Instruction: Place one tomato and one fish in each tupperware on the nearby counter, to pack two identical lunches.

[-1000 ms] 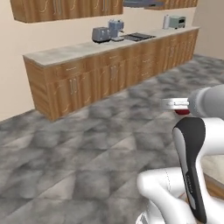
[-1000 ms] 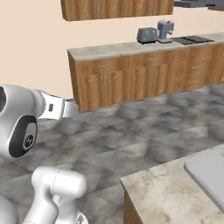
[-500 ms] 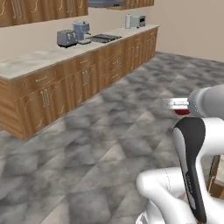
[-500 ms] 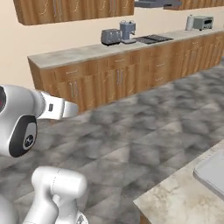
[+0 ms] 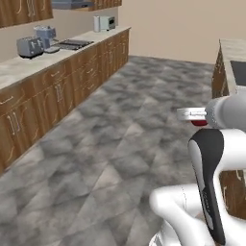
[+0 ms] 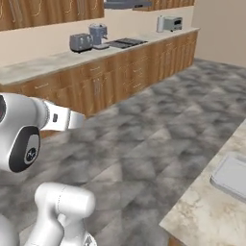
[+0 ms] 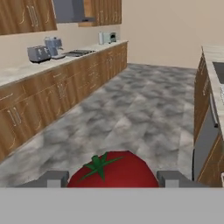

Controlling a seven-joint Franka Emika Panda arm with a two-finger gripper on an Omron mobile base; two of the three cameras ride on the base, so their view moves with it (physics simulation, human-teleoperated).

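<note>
We hold a red tomato [image 7: 113, 169] in our gripper [image 7: 113, 178], one finger pressed on each side of it. The counter [image 6: 206, 216] is on our right, close by. A light grey tupperware [image 6: 232, 176] sits there, so the tomato must go right.

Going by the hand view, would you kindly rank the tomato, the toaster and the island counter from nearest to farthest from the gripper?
1. Tomato, between the gripper's fingers.
2. Island counter, along the right.
3. Toaster, on the far wall counter, upper left.
</note>
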